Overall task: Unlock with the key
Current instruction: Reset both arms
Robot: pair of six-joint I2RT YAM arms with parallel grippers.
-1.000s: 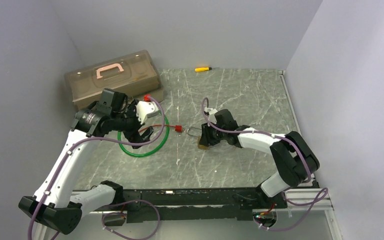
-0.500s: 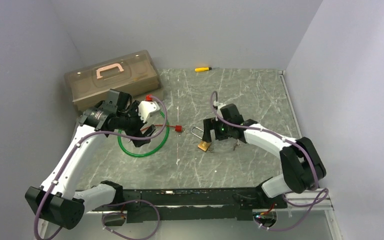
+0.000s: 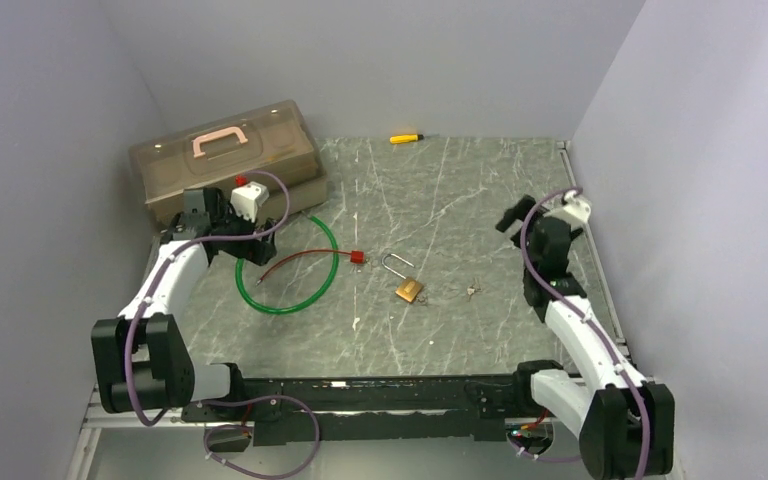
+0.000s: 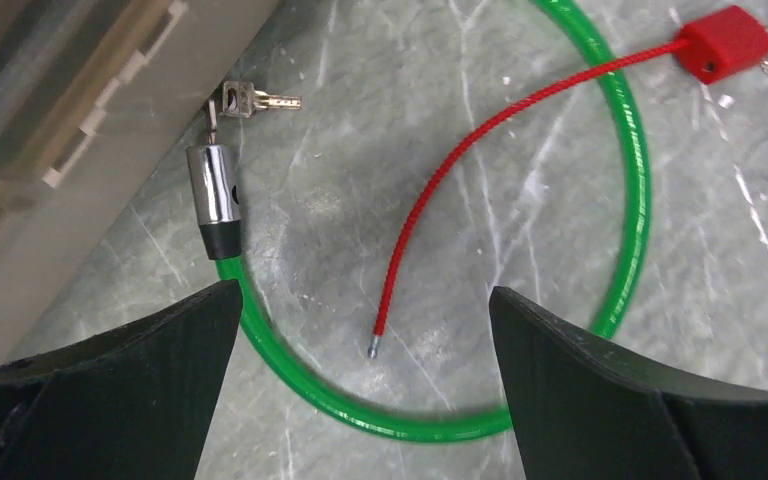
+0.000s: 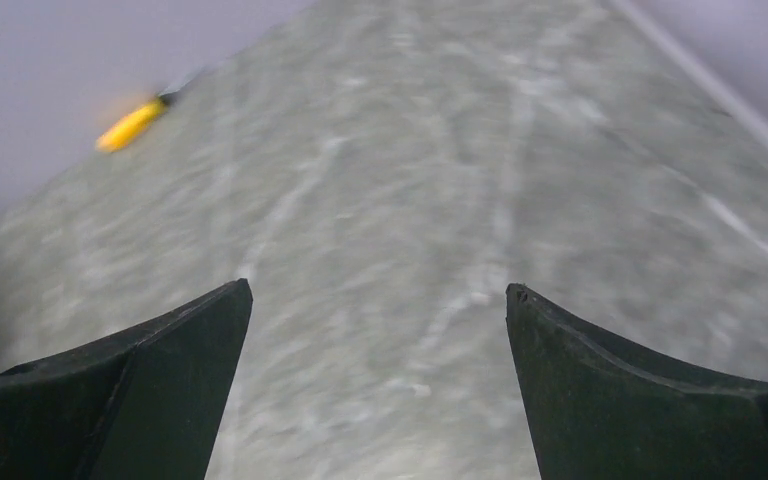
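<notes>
On the table (image 3: 480,200), the padlock (image 3: 409,290) lies near-to-far — shackle (image 3: 397,262) pointing away.

**Q:** From which sides can the padlock (image 3: 408,289) be reached?
**A:** From its right and near sides. The table (image 3: 440,340) is bare there apart from the small keys (image 3: 472,291) just to its right.
**Q:** And its left?
**A:** Obstructed. A red tag (image 3: 358,258) lies near it, and its red cord (image 4: 403,250) runs into a green cable loop (image 3: 280,311). A toolbox (image 3: 225,155) stands beyond the loop.
**Q:** Behind it?
**A:** Bare stone up to a screwdriver (image 3: 406,138) at the far edge.
</notes>
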